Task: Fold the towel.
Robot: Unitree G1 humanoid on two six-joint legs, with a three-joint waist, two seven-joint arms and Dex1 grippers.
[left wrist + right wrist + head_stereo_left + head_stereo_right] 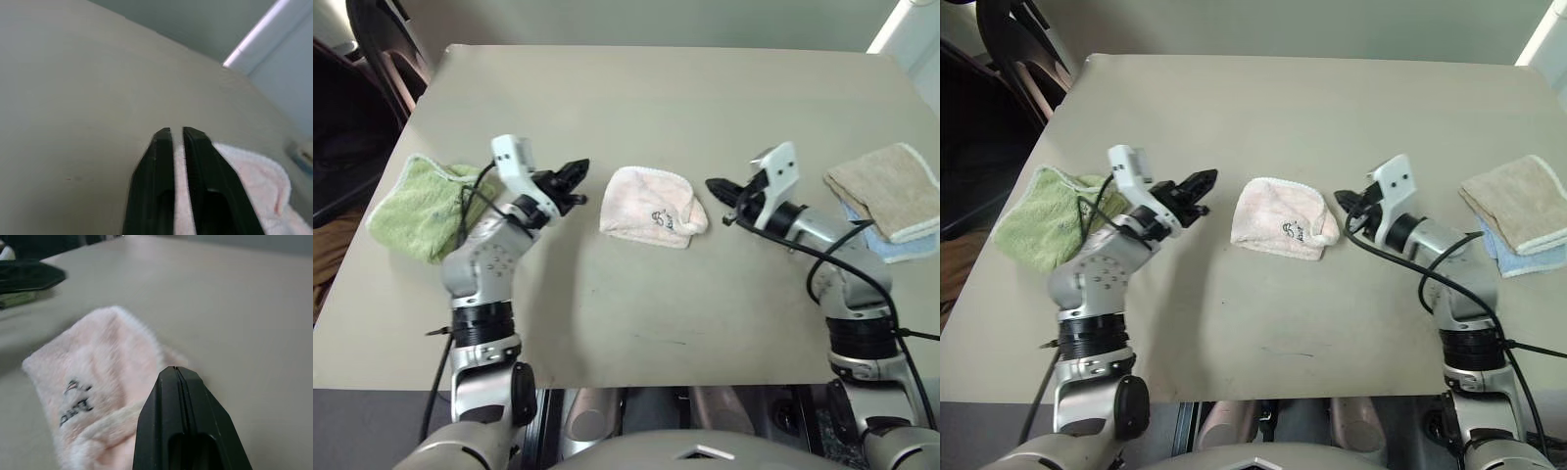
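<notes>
The towel (646, 201), pale pinkish-white terry with a dark embroidered mark (663, 219), lies bunched into a small folded bundle at the middle of the table (636, 98). My left gripper (581, 184) hovers just left of it, pointing at it, its fingers parted by a narrow slit with nothing between them (177, 131). My right gripper (713, 184) hovers just right of the towel, shut and empty, its tip close to the towel's edge (175, 368). The towel (98, 367) shows close ahead in the right wrist view.
A lime-green cloth (416, 206) lies behind my left arm near the table's left edge. At the right edge a beige cloth (891, 188) rests on a pale blue one (886, 250). A dark chair (382, 49) stands off the far left corner.
</notes>
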